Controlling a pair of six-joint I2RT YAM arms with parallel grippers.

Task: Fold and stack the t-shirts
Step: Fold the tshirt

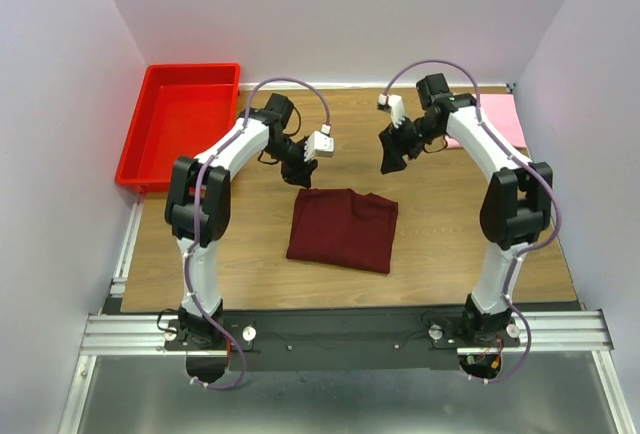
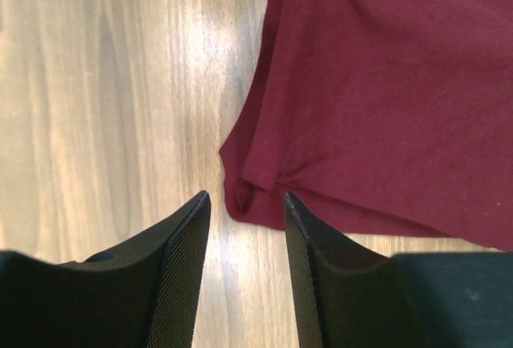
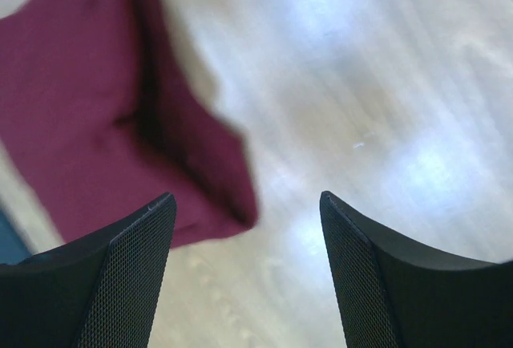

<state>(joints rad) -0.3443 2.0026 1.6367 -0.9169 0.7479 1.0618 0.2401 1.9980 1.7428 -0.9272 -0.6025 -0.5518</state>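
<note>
The dark maroon t-shirt (image 1: 343, 229) lies folded into a rough square at the middle of the table. It also shows in the left wrist view (image 2: 385, 99) and, blurred, in the right wrist view (image 3: 96, 131). The light pink t-shirt (image 1: 500, 119) lies at the far right, partly hidden by the right arm. My left gripper (image 1: 303, 176) hovers just beyond the maroon shirt's far left corner, jaws a little apart and empty (image 2: 247, 204). My right gripper (image 1: 392, 159) hovers above the wood beyond the shirt's far right corner, jaws wide apart and empty (image 3: 247, 204).
A bright red plastic bin (image 1: 180, 124) stands at the far left corner of the table. White walls close in the left, right and back. A metal rail (image 1: 340, 332) runs along the near edge by the arm bases.
</note>
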